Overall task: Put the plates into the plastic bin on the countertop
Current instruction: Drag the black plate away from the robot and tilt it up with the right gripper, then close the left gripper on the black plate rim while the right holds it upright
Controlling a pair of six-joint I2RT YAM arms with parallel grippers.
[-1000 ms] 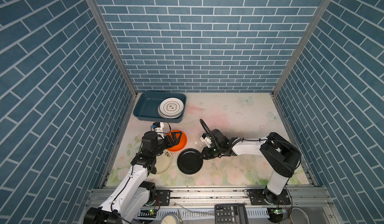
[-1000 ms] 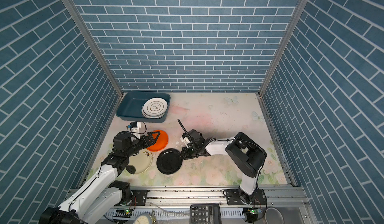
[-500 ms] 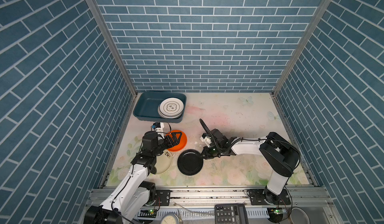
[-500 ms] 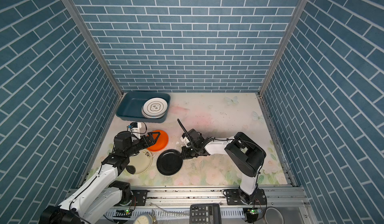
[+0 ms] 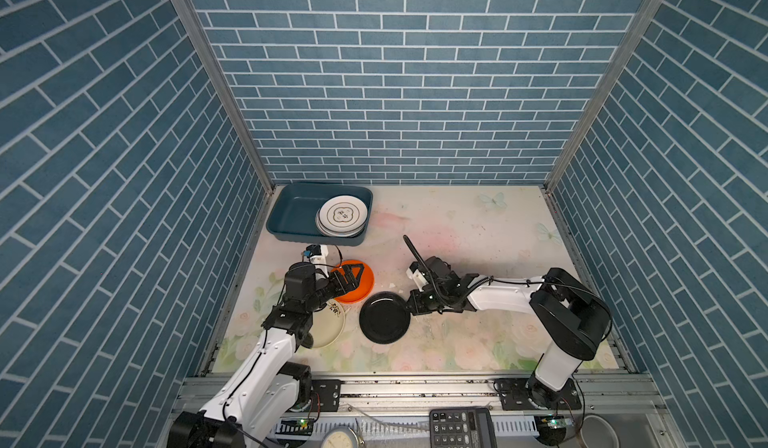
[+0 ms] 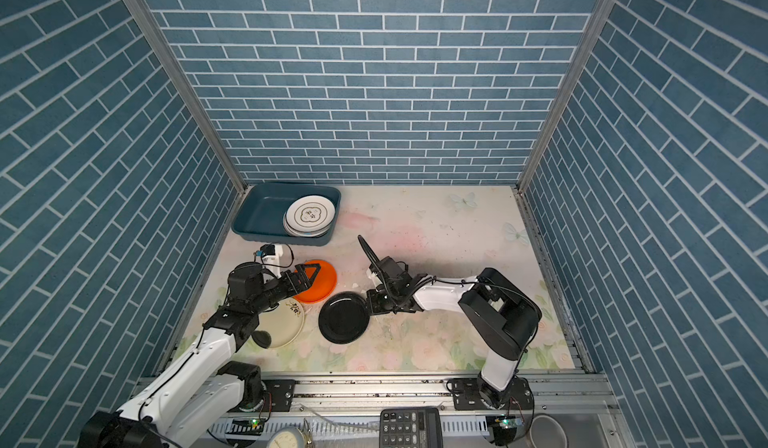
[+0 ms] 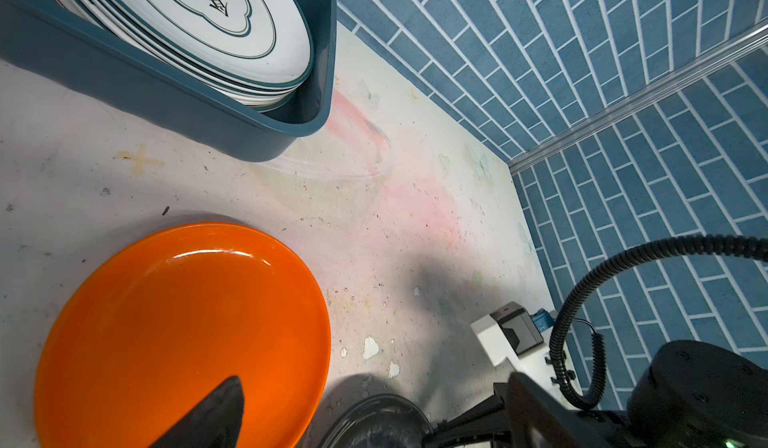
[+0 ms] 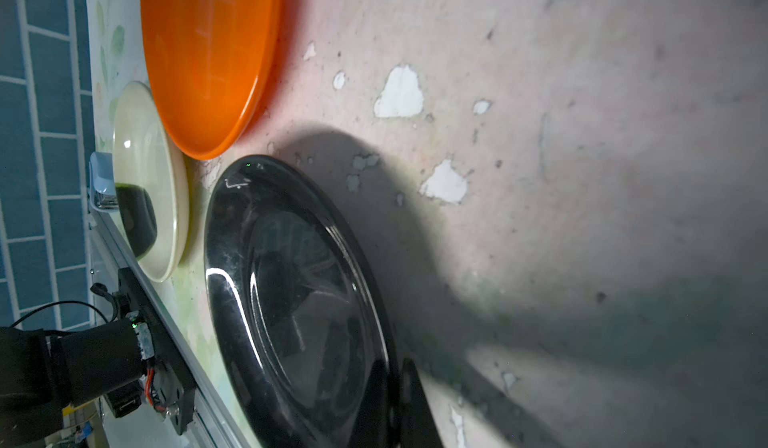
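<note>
Bimanual rig at work on the flowered countertop (image 5: 478, 238): the right gripper (image 5: 411, 306) is reaching across toward the middle and pinching the black plate (image 5: 384, 319) at the rim nearest its arm, jaws drawn together on that edge. In the right wrist view one dark finger (image 8: 415, 408) is lying just outside the glossy rim, with the plate spreading away from it.

The left gripper (image 5: 351, 273) is hovering over the orange plate (image 5: 361, 290) with its jaws spread wide and gripping nothing (whether the lower fingertip (image 7: 208, 417) is touching the orange surface cannot be told). The orange plate is lying flat, just beside the black one, with a narrow strip of scuffed surface showing between them.

A cream plate (image 5: 328, 327) with a dark sprig is lying near the front, partly hidden beneath the left arm and just beside the orange plate.

The plastic bin (image 5: 276, 227) is sitting in the far left corner in both top views, well apart from the three loose plates. It is holding a slightly fanned stack of white plates (image 5: 343, 216) against its right-hand wall, the top one showing teal rings and dark lettering.

A calculator (image 5: 461, 427) is lying in front, beyond the grey rail (image 5: 415, 387).
</note>
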